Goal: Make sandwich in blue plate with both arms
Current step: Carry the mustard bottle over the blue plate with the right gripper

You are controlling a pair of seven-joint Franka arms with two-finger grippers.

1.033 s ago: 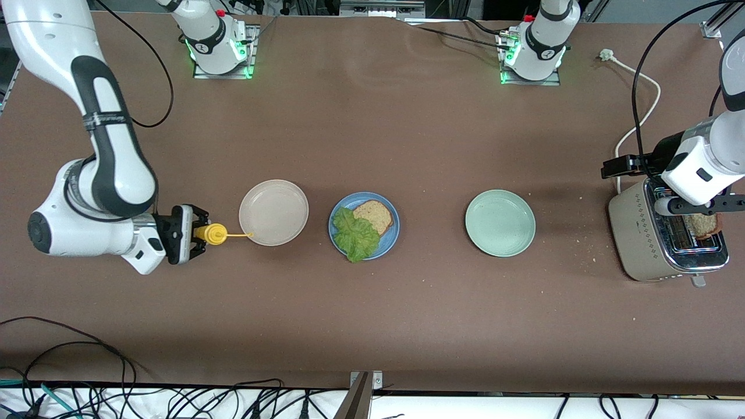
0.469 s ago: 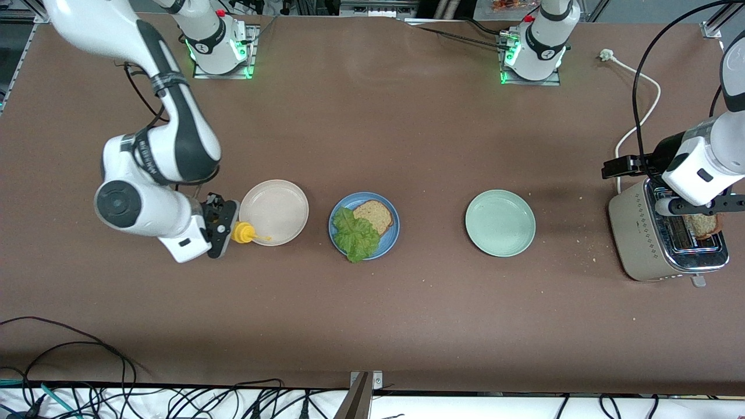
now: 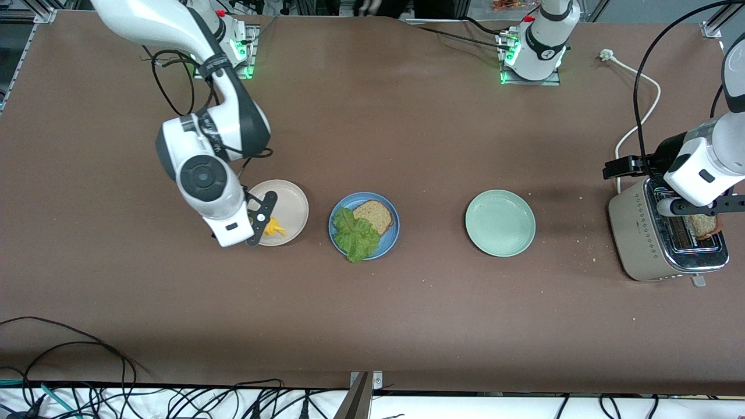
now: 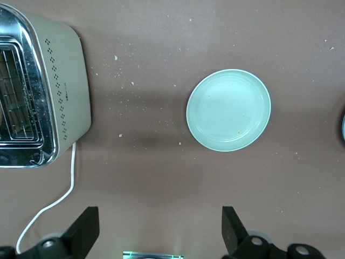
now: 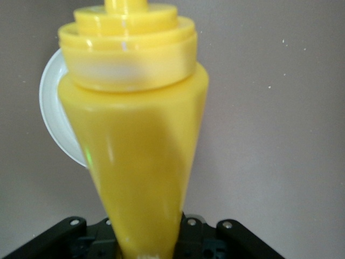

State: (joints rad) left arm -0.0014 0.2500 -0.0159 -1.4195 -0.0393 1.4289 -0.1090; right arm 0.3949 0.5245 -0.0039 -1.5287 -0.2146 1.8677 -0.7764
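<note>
The blue plate (image 3: pixel 391 239) lies mid-table with one brown speckled bread slice (image 3: pixel 375 215) and a ruffled green lettuce leaf (image 3: pixel 355 235) on it, side by side. A second slice (image 3: pixel 704 224) sticks out of the toaster (image 3: pixel 643 244). My right gripper (image 3: pixel 261 219) is shut on a yellow squeeze bottle (image 3: pixel 272 227) and holds it over the beige plate (image 3: pixel 290 199). In the right wrist view the bottle (image 5: pixel 135 135) fills most of the picture. My left gripper (image 3: pixel 701 205) hangs open over the toaster, nothing between its fingers (image 4: pixel 86 232).
An empty pale green plate (image 3: pixel 499 223) lies between the blue plate and the toaster (image 4: pixel 59 102), and shows in the left wrist view too (image 4: pixel 228 109). The toaster's white cord (image 3: pixel 637 125) runs toward the left arm's base. Crumbs dot the table near the toaster.
My right arm has swung toward the middle of the table, carrying the yellow bottle from beside the beige plate to over it. The left arm has not moved.
</note>
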